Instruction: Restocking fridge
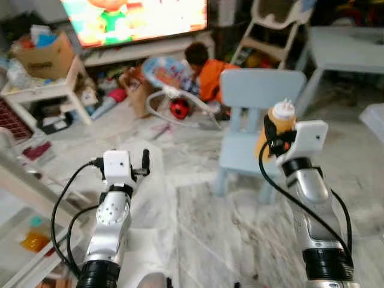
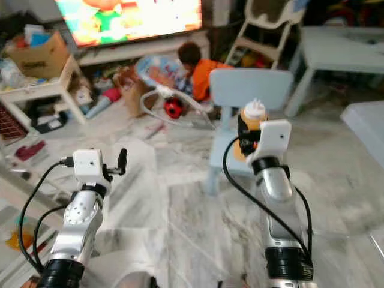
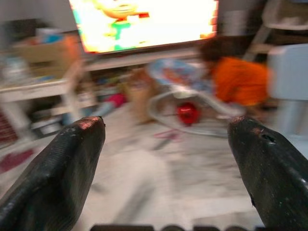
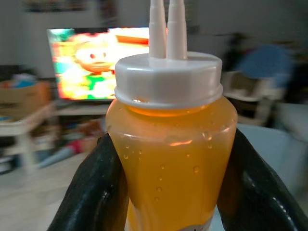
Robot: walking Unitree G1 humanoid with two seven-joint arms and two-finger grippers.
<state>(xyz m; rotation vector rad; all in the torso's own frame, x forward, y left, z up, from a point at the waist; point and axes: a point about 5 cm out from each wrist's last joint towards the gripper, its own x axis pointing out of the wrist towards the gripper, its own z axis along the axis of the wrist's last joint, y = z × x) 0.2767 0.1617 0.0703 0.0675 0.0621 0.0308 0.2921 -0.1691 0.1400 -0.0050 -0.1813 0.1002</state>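
Standing upright on the right, an orange squeeze bottle (image 4: 171,159) with a white twin-nozzle cap is clamped between the right gripper's (image 4: 168,192) black fingers (image 4: 91,192), raised before a pale blue chair (image 1: 258,96); the left gripper (image 3: 168,168) hangs empty on the left, fingers spread apart, over marble floor (image 1: 210,228); far off, a bright television (image 1: 135,18).

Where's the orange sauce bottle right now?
The orange sauce bottle is upright in the right gripper, held up in front of the light blue chair.
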